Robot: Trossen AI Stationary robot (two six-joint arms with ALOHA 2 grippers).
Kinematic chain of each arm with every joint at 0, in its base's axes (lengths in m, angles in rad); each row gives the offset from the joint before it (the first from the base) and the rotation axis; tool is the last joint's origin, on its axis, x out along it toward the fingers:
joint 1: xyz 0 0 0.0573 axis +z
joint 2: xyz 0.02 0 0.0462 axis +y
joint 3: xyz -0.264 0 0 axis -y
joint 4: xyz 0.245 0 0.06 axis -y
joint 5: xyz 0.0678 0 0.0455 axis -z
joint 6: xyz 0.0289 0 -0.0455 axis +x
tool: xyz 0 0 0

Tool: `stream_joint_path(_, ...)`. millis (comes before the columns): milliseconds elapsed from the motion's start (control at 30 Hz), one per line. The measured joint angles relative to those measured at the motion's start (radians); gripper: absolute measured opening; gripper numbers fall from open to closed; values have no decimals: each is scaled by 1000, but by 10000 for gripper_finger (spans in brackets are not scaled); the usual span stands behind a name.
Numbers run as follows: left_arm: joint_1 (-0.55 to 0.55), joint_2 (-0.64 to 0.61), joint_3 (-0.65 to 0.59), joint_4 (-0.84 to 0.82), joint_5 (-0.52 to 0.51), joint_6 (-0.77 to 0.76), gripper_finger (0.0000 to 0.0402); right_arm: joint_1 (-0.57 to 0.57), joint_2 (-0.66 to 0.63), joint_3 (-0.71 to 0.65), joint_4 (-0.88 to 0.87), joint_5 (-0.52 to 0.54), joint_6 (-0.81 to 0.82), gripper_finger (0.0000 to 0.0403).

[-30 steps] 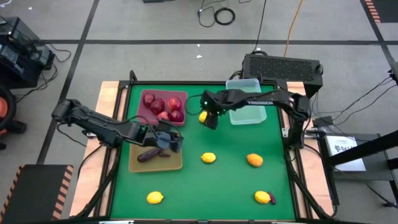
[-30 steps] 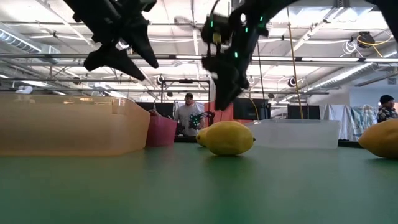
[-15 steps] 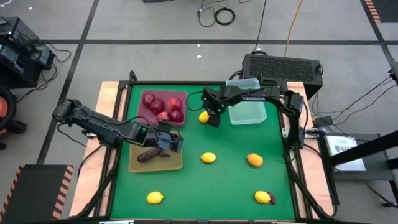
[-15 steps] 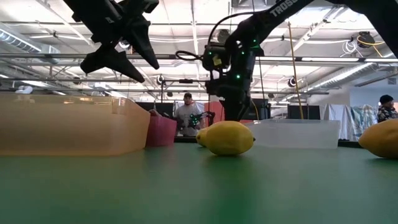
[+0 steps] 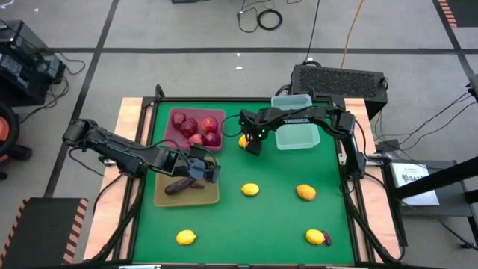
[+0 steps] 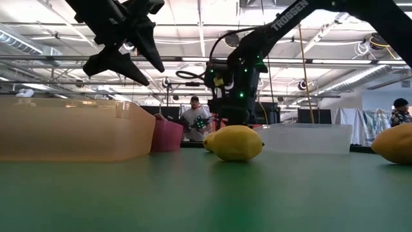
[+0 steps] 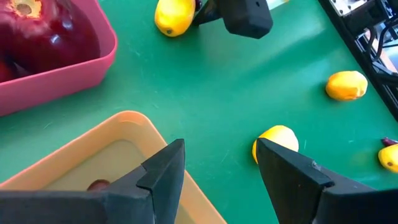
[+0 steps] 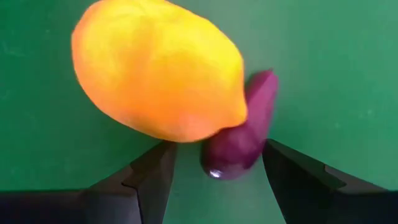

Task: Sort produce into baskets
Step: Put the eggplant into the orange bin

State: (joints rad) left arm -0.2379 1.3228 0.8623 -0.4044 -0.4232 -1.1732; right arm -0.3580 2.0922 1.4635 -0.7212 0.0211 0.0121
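My right gripper is open and low over the mat, between the maroon-pink tray and the clear bin. In its wrist view a small purple eggplant lies on the mat between its fingers, against a yellow lemon. I cannot tell whether the fingers touch either. My left gripper hangs open and empty above the right edge of the tan tray, which holds purple eggplants. Dark red fruits lie in the maroon-pink tray.
More lemons lie on the green mat: one at the middle, one to its right, one at the near left, and one at the near right with a purple piece beside it. People stand in the room beyond the table.
My right gripper has gone down from above the mat to the lemon beside the maroon-pink tray, and its fingers have turned from slanting to pointing down. The produce has stayed where it was.
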Motion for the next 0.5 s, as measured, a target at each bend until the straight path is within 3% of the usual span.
stream_joint_path(233, 0, 0, 0, -2, -1, 3, 205, 7, 26, 3, 2, -1, 9, 219)
stream_joint_path(500, 0, 0, 0, -2, -15, 62, 205, 2, -16, -2, 16, 83, 5, 125)
